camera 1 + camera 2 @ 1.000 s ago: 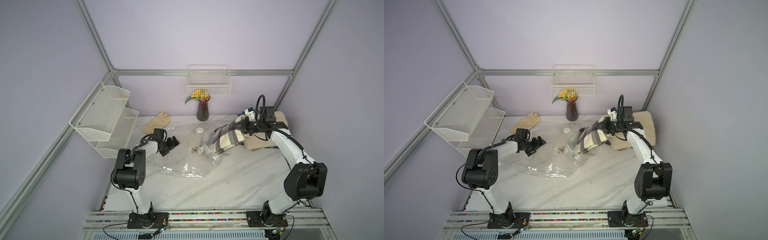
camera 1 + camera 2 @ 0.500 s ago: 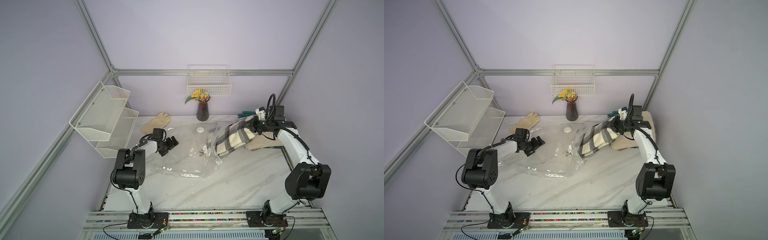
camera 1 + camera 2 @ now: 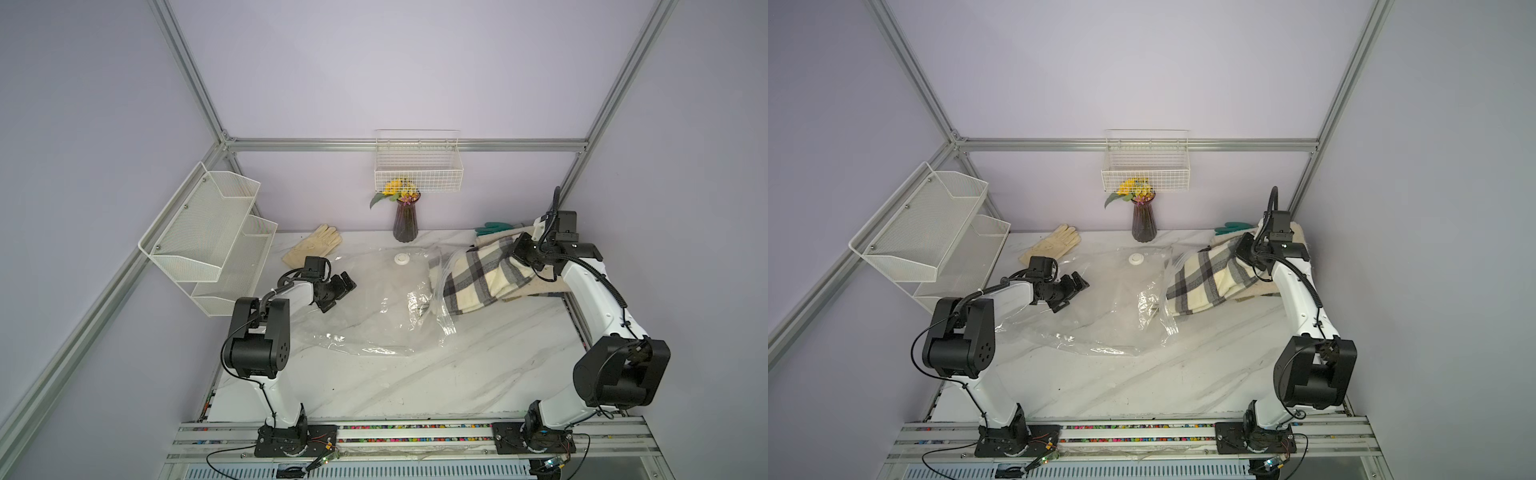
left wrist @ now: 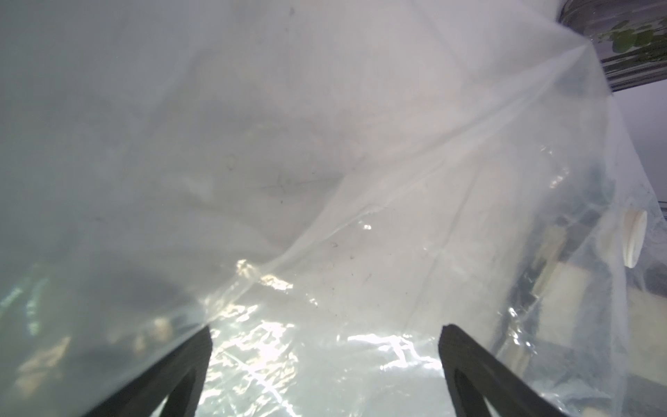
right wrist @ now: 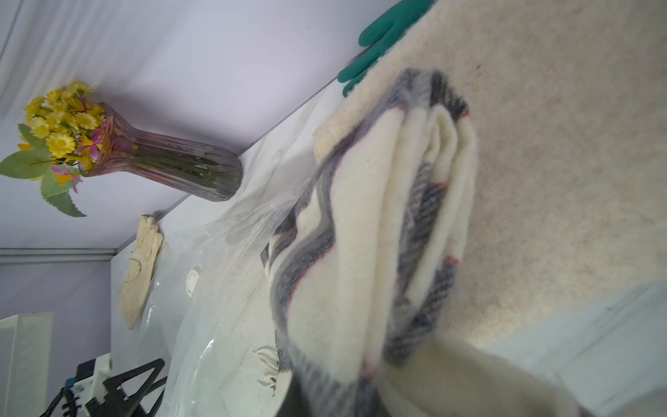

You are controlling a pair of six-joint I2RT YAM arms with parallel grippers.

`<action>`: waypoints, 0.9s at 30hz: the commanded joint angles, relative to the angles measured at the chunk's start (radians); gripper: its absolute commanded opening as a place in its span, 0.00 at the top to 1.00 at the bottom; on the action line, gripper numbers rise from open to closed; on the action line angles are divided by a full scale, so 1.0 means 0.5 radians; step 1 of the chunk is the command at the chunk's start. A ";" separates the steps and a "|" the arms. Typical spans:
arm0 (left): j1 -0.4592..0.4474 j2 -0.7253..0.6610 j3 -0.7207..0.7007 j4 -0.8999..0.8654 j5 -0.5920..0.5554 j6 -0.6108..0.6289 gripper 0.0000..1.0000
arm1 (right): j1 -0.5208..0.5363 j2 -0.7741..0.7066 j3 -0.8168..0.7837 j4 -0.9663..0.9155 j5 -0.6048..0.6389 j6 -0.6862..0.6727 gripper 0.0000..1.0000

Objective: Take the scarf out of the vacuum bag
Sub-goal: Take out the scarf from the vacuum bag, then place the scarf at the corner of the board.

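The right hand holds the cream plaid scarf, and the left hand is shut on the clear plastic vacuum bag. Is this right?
No. The left hand is open, not shut on the clear plastic vacuum bag; the left wrist view shows it. The rest holds.

Scarf [image 3: 486, 278] right of vacuum bag [image 3: 374, 316], end seemingly inside.

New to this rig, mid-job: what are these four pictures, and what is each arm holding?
Two robot arms stand at a marble table. Two pictures look down from overhead; the other two come from cameras on each arm's wrist. The right gripper is shut on the plaid scarf, whose other end appears to lie in the mouth of the clear vacuum bag. The left gripper is open at the bag's edge, gripping nothing. Also there: a flower vase, a cream glove, a green glove, a beige cloth.
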 commanded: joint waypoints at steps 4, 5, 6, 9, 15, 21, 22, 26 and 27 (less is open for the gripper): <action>0.034 0.079 -0.055 -0.167 -0.080 -0.025 0.00 | -0.035 -0.133 -0.058 0.263 0.314 -0.041 1.00; 0.034 0.083 -0.060 -0.167 -0.082 -0.028 0.00 | -0.036 -0.148 -0.080 0.312 0.340 -0.029 1.00; 0.034 0.088 -0.063 -0.166 -0.079 -0.028 0.00 | -0.036 -0.171 -0.103 0.354 0.377 -0.019 1.00; 0.043 0.111 -0.067 -0.162 -0.076 -0.034 0.00 | -0.044 -0.218 -0.170 0.520 0.467 -0.003 1.00; 0.073 0.125 -0.090 -0.152 -0.064 -0.050 0.00 | -0.062 -0.265 -0.291 0.775 0.577 0.046 1.00; 0.115 0.117 -0.112 -0.184 -0.075 -0.033 0.00 | -0.111 -0.235 -0.272 0.883 0.519 0.157 1.00; 0.125 0.119 -0.116 -0.191 -0.078 -0.028 0.00 | -0.122 -0.233 -0.261 0.879 0.494 0.195 1.00; 0.189 0.128 -0.164 -0.197 -0.067 -0.030 0.00 | -0.143 -0.246 -0.251 0.887 0.415 0.338 1.00; 0.212 0.131 -0.185 -0.193 -0.060 -0.037 0.00 | -0.143 -0.257 -0.258 0.899 0.405 0.363 1.00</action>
